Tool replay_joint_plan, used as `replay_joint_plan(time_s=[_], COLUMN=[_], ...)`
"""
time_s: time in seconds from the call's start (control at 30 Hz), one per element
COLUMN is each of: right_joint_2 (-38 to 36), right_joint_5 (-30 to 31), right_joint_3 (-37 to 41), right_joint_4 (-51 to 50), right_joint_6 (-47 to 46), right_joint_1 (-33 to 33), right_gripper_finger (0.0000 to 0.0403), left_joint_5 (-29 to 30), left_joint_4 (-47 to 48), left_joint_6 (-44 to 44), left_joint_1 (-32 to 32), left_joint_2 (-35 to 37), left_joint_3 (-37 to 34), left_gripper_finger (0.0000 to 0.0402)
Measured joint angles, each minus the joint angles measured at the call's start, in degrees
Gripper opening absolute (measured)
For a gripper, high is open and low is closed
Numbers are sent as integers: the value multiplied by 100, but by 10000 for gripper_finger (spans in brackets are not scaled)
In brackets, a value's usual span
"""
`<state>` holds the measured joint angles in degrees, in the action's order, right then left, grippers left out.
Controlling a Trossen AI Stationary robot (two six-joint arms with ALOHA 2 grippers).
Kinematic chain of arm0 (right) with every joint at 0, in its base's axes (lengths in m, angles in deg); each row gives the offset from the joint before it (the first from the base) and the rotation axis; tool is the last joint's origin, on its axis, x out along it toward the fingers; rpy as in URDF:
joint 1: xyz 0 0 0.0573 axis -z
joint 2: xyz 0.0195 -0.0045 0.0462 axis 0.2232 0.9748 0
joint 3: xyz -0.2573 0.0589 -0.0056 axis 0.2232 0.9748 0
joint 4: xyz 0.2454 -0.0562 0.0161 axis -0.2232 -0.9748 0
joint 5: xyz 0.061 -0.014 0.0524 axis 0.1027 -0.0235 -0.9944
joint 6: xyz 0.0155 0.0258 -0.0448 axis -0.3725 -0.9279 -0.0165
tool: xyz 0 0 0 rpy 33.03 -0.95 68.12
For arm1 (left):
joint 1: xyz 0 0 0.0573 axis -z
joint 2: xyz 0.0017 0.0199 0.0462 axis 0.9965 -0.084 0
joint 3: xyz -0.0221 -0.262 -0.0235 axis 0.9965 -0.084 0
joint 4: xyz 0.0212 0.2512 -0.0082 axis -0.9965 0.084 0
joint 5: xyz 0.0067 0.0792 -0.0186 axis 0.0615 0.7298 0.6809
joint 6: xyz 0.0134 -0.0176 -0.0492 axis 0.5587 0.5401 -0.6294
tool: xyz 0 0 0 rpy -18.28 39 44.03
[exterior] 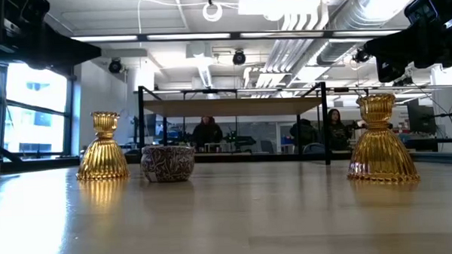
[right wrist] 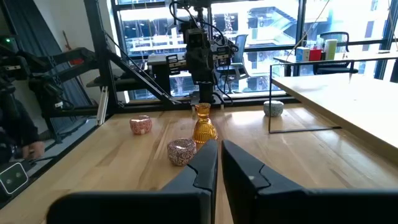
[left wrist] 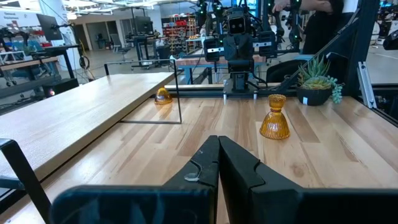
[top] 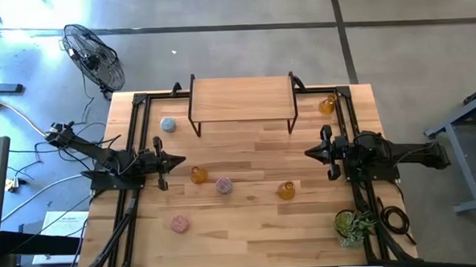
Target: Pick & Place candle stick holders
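Candle holders are spread over the wooden table (top: 250,229), and none is in a gripper. Take the small raised shelf (top: 240,97) at the table's far edge as the landmark. One amber holder (top: 327,105) stands just beside the shelf's right end. The pale blue holder (top: 168,124) sits just off the shelf's left end. In front of the shelf, toward the middle of the table, an amber holder (top: 198,175) stands close beside a pink holder (top: 223,185). Another amber holder (top: 285,190) stands further right, below the shelf's right half. The second pink holder (top: 179,224) lies farthest from the shelf, toward the near left of the table. A green plant (top: 353,223) sits in the near right corner, well apart from the shelf.

The left gripper (top: 180,160) hangs in front of the shelf's left end with its fingers pressed together on nothing. The right gripper (top: 310,153) hangs in front of the shelf's right end, its fingers likewise closed and empty. The two point toward each other across the table, with the middle holders between them and a little nearer the front.
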<state>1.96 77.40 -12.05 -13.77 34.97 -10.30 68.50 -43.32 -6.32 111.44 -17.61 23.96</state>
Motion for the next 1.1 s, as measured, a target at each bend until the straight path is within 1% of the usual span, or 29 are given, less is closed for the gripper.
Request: replay_joint_plan(time_s=[0.87, 1.0, 1.1], right_joint_2=[-1, 1, 0], right_joint_5=[0, -4, -84], right_joint_3=[1, 2, 4], right_joint_4=[5, 186, 420], right_joint_6=[0, 112, -193], right_joint_1=[0, 1, -1], right_gripper_finger=[16, 16, 16], left_joint_5=[1, -1, 0], left_joint_4=[1, -1, 1], left_joint_6=[0, 1, 2], left_joint_1=[2, 0, 1], left_joint_2=[0, 2, 2], left_joint_3=[0, 1, 1], left_gripper_finger=[4, 4, 4])
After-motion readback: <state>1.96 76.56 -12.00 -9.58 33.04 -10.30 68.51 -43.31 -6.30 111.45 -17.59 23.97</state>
